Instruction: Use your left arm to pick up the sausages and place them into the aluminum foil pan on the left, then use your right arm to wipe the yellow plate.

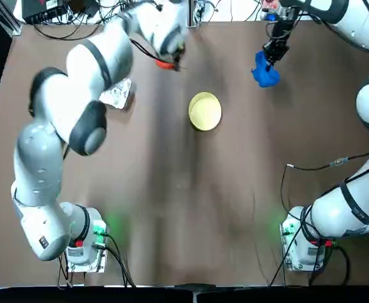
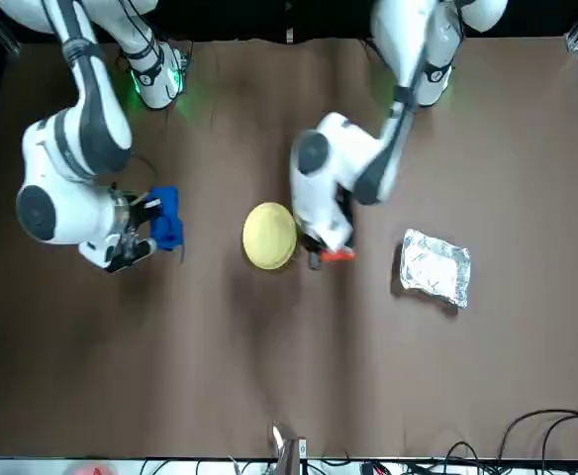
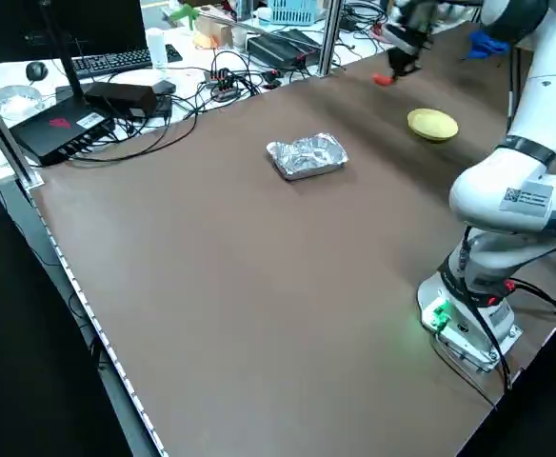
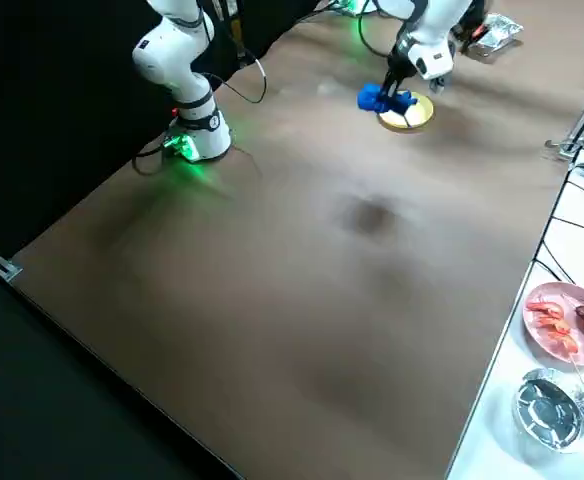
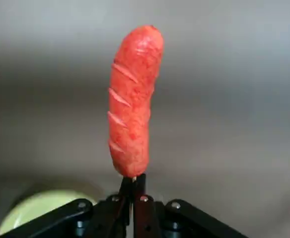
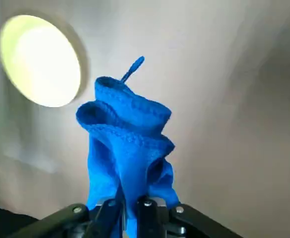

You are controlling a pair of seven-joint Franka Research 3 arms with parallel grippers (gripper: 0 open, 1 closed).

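Note:
My left gripper (image 1: 174, 58) is shut on the end of a red-orange sausage (image 5: 132, 99), held above the table at the far side. The sausage (image 2: 336, 254) hangs between the yellow plate (image 1: 205, 111) and the crinkled aluminum foil pan (image 1: 116, 93), clear of both. The pale-yellow plate (image 2: 269, 236) lies bare near the table's middle. My right gripper (image 1: 274, 52) hovers to the plate's right, shut on a bunched blue cloth (image 6: 127, 144). That cloth (image 2: 165, 220) dangles above the table, beside the plate and not touching it.
Cables and electronics (image 3: 97, 95) crowd the side table beyond the far edge. A pink plate of sausages (image 4: 570, 320) and a round foil dish (image 4: 547, 405) sit on a white surface off the table. The two arm bases (image 1: 86, 243) stand at the near edge.

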